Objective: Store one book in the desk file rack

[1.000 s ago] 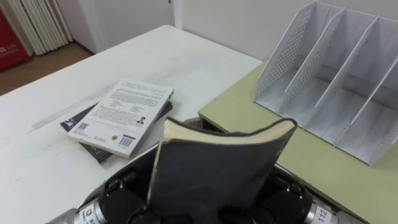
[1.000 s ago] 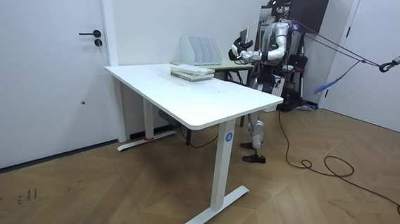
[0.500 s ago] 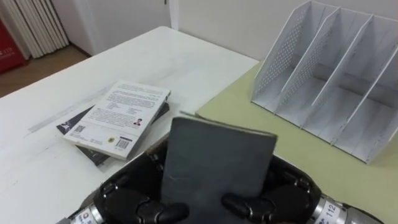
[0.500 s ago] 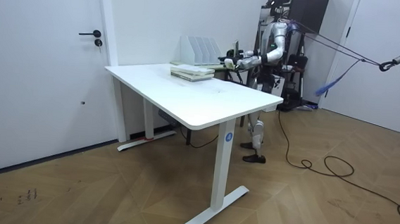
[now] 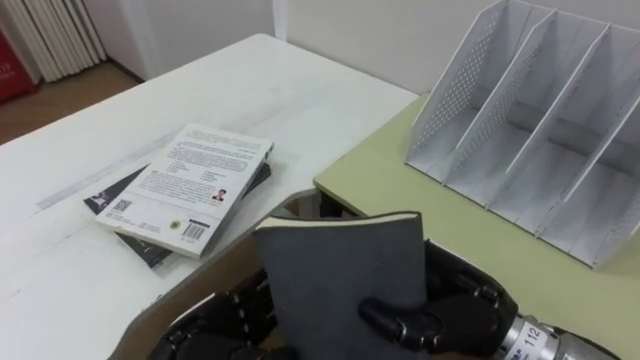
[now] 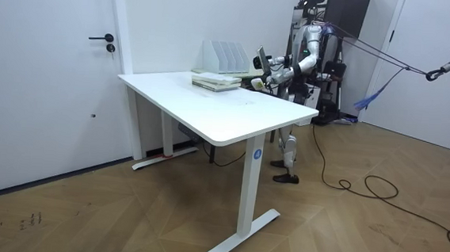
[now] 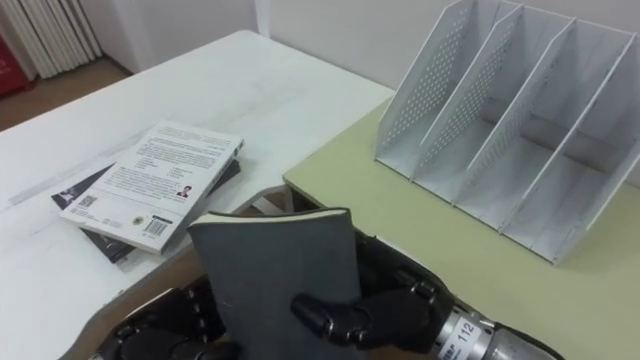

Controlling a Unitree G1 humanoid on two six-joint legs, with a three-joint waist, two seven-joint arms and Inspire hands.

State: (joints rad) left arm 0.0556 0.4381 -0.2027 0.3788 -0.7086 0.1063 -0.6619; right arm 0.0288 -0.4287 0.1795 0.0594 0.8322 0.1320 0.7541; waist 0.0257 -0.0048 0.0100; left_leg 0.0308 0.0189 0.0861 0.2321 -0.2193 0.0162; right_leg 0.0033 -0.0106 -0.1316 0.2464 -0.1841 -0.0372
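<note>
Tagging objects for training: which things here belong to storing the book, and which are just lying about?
Job: dark book, held in the right hand; left hand beside it; rack.
Lying about: book stack on the white table; green desk under the rack.

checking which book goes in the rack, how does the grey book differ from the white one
The grey book has a plain dark cover; the white book a pale printed one. The grey book is tilted up off the table; the white book lies flat. The right hand grips the grey book; the white book rests free on another book. Both are outside the rack.
</note>
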